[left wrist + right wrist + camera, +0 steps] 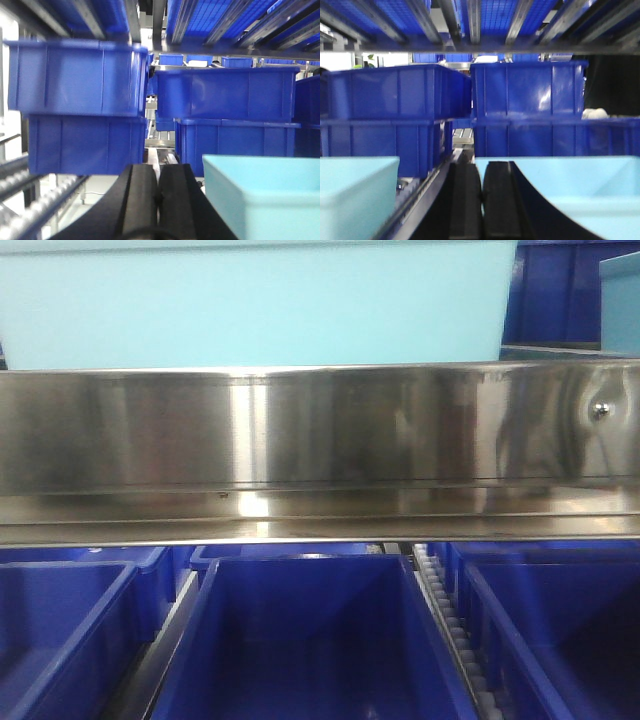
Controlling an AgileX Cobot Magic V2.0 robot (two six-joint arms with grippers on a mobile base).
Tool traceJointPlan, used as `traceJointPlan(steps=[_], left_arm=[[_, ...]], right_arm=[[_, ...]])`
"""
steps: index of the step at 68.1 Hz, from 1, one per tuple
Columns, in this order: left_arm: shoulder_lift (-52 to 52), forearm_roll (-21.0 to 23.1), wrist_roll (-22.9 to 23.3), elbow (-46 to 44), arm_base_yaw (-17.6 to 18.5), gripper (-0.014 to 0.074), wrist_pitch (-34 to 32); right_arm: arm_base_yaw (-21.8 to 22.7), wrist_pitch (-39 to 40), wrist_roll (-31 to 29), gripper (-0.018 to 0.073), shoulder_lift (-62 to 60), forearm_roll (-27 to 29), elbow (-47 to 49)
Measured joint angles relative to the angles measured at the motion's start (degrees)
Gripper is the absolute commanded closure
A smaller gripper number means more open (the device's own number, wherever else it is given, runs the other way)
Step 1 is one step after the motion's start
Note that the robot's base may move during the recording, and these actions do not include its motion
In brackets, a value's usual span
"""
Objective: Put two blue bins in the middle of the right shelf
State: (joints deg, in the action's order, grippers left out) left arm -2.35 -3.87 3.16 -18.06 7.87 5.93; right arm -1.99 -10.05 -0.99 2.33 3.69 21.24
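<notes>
The left pincer (158,171) is sitting clenched low in the left wrist view, its two black fingers (140,195) pressing flat against each other with nothing between them. The right pincer (482,169) is clenched the same way, also gripping nothing.

Two pale-blue bins are standing on the steel rack level, just behind its broad shiny front rail (320,430). In the front view, the left pale bin (250,300) is filling the upper left and middle above the rail. The right pale bin (622,300) is showing only as a sliver at the right edge, apart from the first.

From the right wrist, the right pincer is pointing along the gap between the two pale bins, one on each side. Its black fingers are overlapping the near rim of the right one; contact cannot be told. From the left wrist, a pale-blue bin corner (260,195) is showing just right of the left pincer; which bin it is cannot be told.

Farther back, stacked dark blue bins (520,110) are standing two high. Below the rail, open dark blue bins (320,640) are sitting in lanes beside a white roller track (450,630).
</notes>
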Motion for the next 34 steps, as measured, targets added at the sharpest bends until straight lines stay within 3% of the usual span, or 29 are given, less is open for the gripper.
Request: traceJointPlan(steps=[7,12,23,34], left_arm=[[-4.18,-0.79,0.0,-6.81,0.0,0.0258,5.37],[-7.62,-0.77,0.0,-10.85,0.0,0.0148,7.88],[-16.31,2.25,0.0,-17.85,0.25,0.0045,12.19],[-24.61,3.28,0.0,-26.19,5.13,0.0046,17.6]], right_arm=[[0.0,-1.24,0.0,0.0106,4.25,0.0,4.1],[0.0,-1.36,0.0,-0.0017,7.73,0.0,6.23],[0.0,-2.1,0.0,-0.0009,15.99,-0.11,10.21],[-1.22,-6.42,0.0,-0.0009,26.15,-0.22,20.56]])
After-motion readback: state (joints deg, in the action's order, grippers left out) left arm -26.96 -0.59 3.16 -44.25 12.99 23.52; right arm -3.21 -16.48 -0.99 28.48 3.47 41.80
